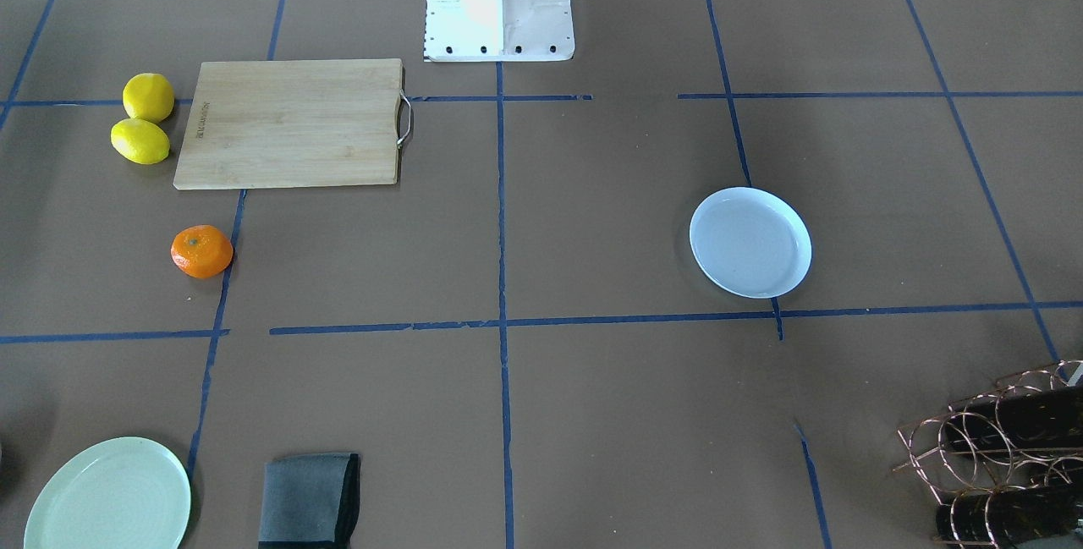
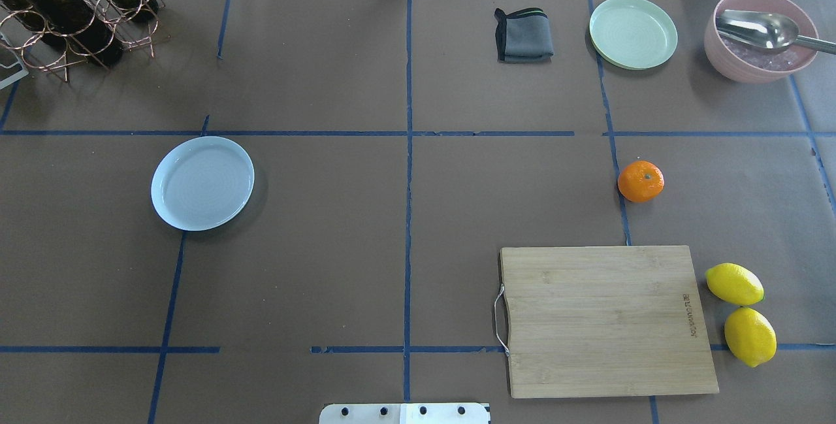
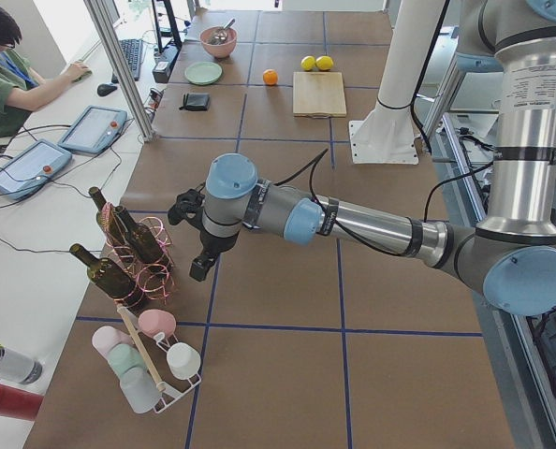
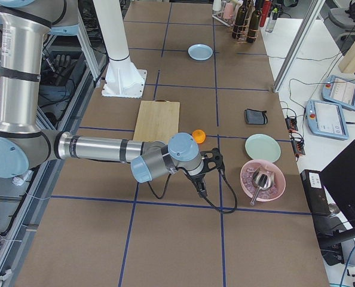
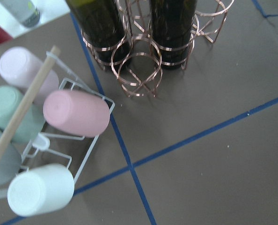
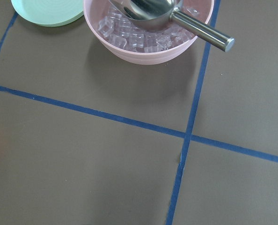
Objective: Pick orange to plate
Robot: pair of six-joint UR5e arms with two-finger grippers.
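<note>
The orange [image 2: 641,181] lies alone on the brown table, just beyond the far corner of the wooden cutting board; the front view shows the orange [image 1: 201,251] too. The pale bluish-white plate [image 2: 202,182] sits empty on the opposite half of the table, also seen as the plate [image 1: 750,242]. Neither arm enters these two views. My left gripper [image 3: 200,269] hangs beside the wine rack, far from the plate. My right gripper [image 4: 201,190] hovers between the orange [image 4: 198,136] and the pink bowl. Both grippers show only in side views, so I cannot tell their state.
A cutting board [image 2: 604,319] with two lemons [image 2: 734,283] beside it lies near the orange. Beyond are a folded grey cloth [image 2: 524,35], a pale green plate [image 2: 633,32] and a pink bowl [image 2: 759,45] of ice with a metal scoop. A wine rack [image 2: 72,6] and a cup rack [image 5: 50,140] stand at the left end.
</note>
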